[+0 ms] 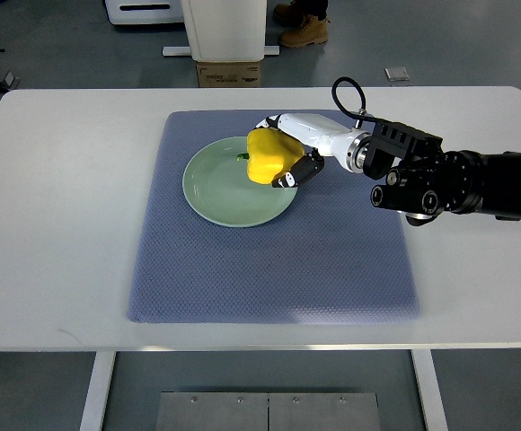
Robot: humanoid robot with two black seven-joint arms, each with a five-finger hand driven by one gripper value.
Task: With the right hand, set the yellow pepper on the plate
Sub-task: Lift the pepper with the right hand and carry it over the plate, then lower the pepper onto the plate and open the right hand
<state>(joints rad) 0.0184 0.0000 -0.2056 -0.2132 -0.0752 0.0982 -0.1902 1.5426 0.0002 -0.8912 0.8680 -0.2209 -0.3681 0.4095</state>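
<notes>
One big white table (72, 206) holds a blue mat (269, 269). On the mat, just under the right hand (287, 157), sits the green plate (211, 193). The fingers are wrapped around the yellow pepper (268, 155), right over the plate's far edge. It still needs to go over the plate's middle, then down.

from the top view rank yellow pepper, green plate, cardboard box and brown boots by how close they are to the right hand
1. Yellow bell pepper, gripped in the right hand.
2. Round pale green plate, just under and left of it.
3. Brown cardboard box, beyond the table's far edge.
4. Brown boots, farther back on the floor.
</notes>
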